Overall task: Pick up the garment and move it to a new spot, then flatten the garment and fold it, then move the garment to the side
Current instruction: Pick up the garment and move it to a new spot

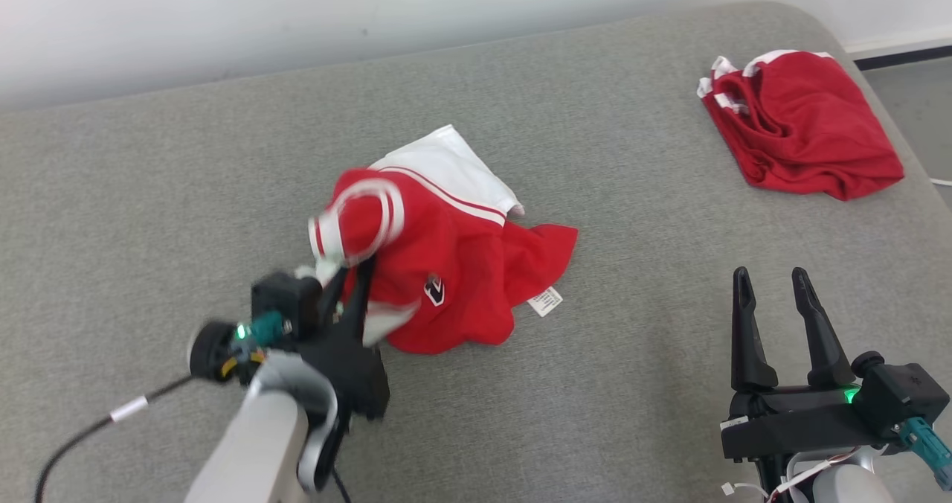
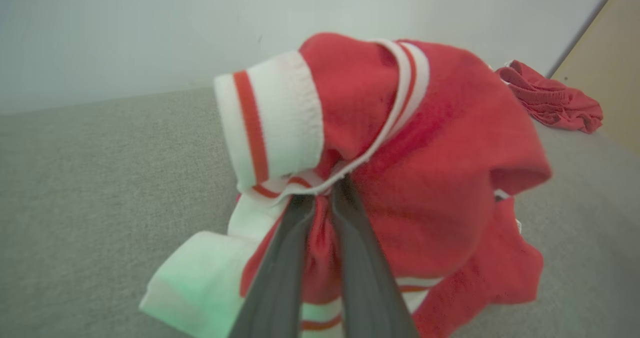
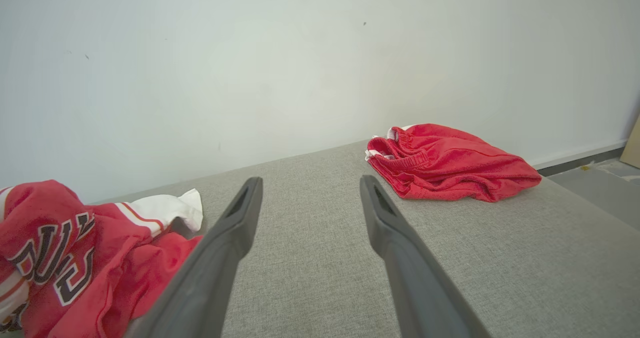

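The garment (image 1: 446, 265) is a red jersey with white and red striped trim, bunched in a heap at the middle of the grey cushion. My left gripper (image 1: 349, 280) is shut on its near-left edge and holds that part raised and blurred. In the left wrist view the two dark fingers pinch red cloth of the garment (image 2: 425, 143) just under a white striped band. The garment (image 3: 75, 258) also lies at the lower left of the right wrist view, with black lettering on it. My right gripper (image 1: 770, 283) stands open over bare cushion at the lower right, well apart from the garment.
A second red garment (image 1: 807, 123) with white trim lies crumpled at the far right corner of the grey cushion (image 1: 632, 414), and shows as the red pile (image 3: 450, 163) in the right wrist view. A white wall stands behind. The cushion's right edge drops to the floor.
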Tool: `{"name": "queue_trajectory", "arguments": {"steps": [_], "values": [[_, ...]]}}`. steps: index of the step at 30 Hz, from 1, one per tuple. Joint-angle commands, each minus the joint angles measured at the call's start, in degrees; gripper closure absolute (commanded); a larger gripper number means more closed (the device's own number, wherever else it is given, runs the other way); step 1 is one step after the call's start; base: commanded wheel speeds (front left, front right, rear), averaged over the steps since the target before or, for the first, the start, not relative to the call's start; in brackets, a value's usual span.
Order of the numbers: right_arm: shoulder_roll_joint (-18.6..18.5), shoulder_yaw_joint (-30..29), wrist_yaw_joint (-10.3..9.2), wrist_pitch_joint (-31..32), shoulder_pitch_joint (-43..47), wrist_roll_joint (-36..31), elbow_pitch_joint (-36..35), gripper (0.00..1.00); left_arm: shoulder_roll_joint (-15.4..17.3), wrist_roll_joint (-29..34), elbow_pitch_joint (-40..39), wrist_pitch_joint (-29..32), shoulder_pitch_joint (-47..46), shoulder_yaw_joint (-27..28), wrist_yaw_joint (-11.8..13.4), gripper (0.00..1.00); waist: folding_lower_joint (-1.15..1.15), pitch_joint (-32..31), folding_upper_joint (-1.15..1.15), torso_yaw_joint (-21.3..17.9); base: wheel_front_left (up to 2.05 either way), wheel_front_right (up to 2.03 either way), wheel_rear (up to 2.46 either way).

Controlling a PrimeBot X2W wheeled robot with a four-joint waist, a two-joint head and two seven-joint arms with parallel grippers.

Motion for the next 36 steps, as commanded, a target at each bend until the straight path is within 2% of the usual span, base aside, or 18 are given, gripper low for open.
{"name": "queue_trajectory", "arguments": {"steps": [1, 2, 3, 4, 11, 20, 25, 29, 36], "values": [[0.0, 0.2, -0.15, -0.3, -0.4, -0.3, 0.1, 0.0, 0.0, -0.7, 0.6, -0.6, 1.7, -0.3, -0.3, 1.0, 0.0, 0.2, 0.0, 0.9, 0.0, 0.0, 0.0], [0.0, 0.1, -0.15, -0.3, -0.5, -0.5, 0.1, 0.0, 0.2, -0.5, 1.0, -1.3, 2.2, -0.4, -0.2, 0.98, 0.0, 0.1, 0.0, 1.2, 0.0, 0.0, 0.0], [0.0, 0.1, -0.15, -0.3, -0.5, -0.7, 0.1, 0.0, 0.2, -0.5, 1.1, -2.1, 2.6, -0.3, -0.1, 0.29, 0.0, 0.0, 0.0, 1.5, 0.0, 0.0, 0.0], [0.0, -0.1, -0.15, -0.3, -0.3, -0.7, 0.2, 0.0, 0.1, -0.7, 1.1, -2.9, 3.1, -0.2, -0.2, 0.0, 0.0, -0.2, 0.0, 1.9, 0.0, 0.0, 0.0], [0.0, -0.8, -0.15, -0.3, 1.7, -1.6, 0.3, 0.0, 1.7, -0.5, -2.4, -7.4, 4.9, 1.7, 1.1, 0.0, 0.0, -2.8, 0.0, 4.7, 0.0, 0.0, 0.0], [0.0, -0.9, -0.15, -0.3, 3.1, -2.4, -0.1, 0.0, 6.2, -0.6, -10.8, -8.7, 10.6, 6.2, 3.5, 0.0, 0.0, -6.2, 0.0, 8.9, 0.0, 0.0, 0.0], [0.0, -0.8, -0.15, -0.3, 3.8, -2.7, 0.1, 0.0, 7.7, 0.0, -16.1, -9.0, 14.8, 8.9, 4.8, 0.0, 0.0, -7.8, 0.0, 10.6, 0.0, 0.0, 0.0], [-0.1, -0.4, -0.15, -0.3, 3.8, -2.8, 0.3, 0.0, 7.9, 0.5, -19.9, -9.0, 17.9, 11.2, 5.3, 0.0, 0.0, -8.5, 0.0, 11.1, 0.0, 0.0, 0.0], [-0.3, 0.3, -0.15, -0.3, 4.7, -2.5, 0.7, 0.0, 5.1, 2.9, -27.5, -9.0, 27.0, 16.9, 4.7, 0.0, 0.0, -10.0, 0.0, 11.6, 0.0, 0.0, 0.0]]}}
